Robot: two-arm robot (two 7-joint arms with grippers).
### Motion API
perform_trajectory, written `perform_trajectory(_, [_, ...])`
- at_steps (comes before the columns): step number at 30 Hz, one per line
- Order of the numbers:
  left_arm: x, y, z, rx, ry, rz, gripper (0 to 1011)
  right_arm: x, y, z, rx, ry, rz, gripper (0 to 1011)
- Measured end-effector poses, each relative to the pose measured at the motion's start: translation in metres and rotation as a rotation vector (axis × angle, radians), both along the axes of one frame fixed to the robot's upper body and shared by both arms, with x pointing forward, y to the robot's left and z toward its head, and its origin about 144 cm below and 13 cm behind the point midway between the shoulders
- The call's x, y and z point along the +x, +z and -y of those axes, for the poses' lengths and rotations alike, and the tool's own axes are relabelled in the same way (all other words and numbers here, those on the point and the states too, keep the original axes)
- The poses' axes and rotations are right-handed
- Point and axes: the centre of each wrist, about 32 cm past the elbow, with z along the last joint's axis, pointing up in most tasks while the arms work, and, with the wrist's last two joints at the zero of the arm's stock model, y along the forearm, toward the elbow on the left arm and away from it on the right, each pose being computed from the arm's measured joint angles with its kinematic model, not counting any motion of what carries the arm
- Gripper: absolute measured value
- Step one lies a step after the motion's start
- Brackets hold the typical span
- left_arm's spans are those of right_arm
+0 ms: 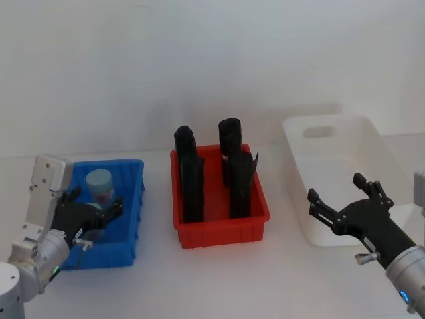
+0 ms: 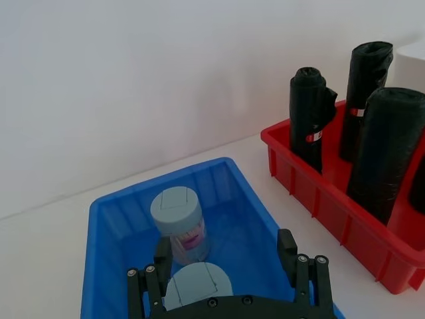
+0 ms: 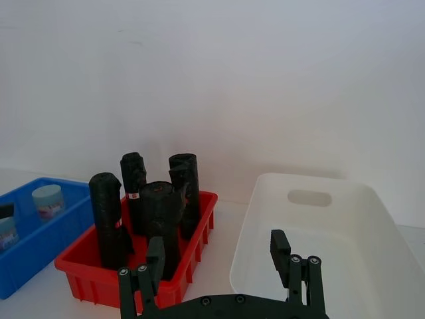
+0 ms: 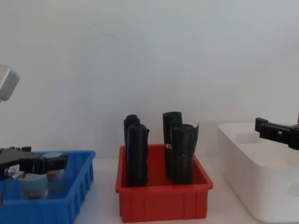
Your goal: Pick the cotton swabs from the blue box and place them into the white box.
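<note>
The blue box [image 1: 135, 211] stood just left of the red bin [image 1: 222, 230], and two tubs of cotton swabs sat upright in it – likely kept on their bases so their lids faced a gripper coming down from above. The far tub [image 2: 178, 218] was nearer the back wall of the box, about midway between its sides. The near tub [image 2: 198, 287] sat in front of it, directly beneath the left gripper [image 2: 224, 254].

That gripper was spread, with one finger on either side of the near tub's grey-blue lid. There was a clear gap on the side toward the red bin, and I could not tell whether the other finger touched. It looked lined up to close on the tub, not yet gripping it.

The red bin held four tall black rolls [image 1: 192, 181] standing on end, which were no part of the job.

Right of the red bin stood the white box [image 1: 317, 226] with nothing visible inside it. The right gripper [image 1: 336, 189] hung near the front of that box with its fingers wide apart – apparently just waiting.
</note>
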Motion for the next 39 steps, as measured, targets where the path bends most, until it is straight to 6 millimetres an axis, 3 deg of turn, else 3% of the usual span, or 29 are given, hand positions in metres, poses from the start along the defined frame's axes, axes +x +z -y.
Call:
perform_trajectory(34, [0.011, -0.024, -0.035, -0.051, 0.041, -0.098, 997, 0.0, 0.0, 0.0, 0.0, 0.0, 0.0, 1001])
perform_trajectory(39, [0.013, -0.026, -0.036, -0.066, 0.027, -0.097, 880, 0.0, 0.0, 0.0, 0.0, 0.0, 0.0, 1002])
